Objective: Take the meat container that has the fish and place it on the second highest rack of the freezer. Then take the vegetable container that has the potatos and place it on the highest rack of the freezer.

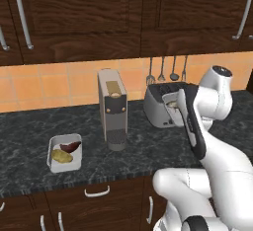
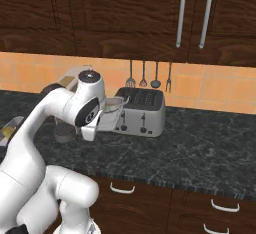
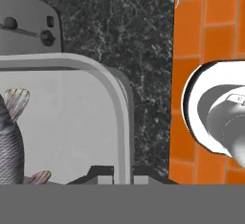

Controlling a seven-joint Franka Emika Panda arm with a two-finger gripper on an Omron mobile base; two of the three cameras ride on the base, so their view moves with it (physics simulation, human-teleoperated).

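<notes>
The white meat container (image 3: 76, 117) holds a grey fish (image 3: 9, 141) and hangs in the air in front of the toaster. My gripper (image 3: 124, 174) is shut on its rim, one finger on each side of the wall. The same meat container (image 2: 114, 105) shows at the hand in the right base view, and partly behind my arm as a white tub (image 1: 171, 101) in the left base view. The vegetable container (image 1: 64, 152) lies on the counter at the left with yellow-tan potatos (image 1: 60, 156) and a dark purple tuber inside. The freezer and its racks are out of view.
A silver toaster (image 1: 159, 107) stands on the dark marble counter (image 1: 29, 131) against the orange tile wall. A tall grey coffee machine (image 1: 112, 107) is left of it. Utensils (image 2: 150, 75) hang above the toaster. Dark wood cabinets run above and below the counter.
</notes>
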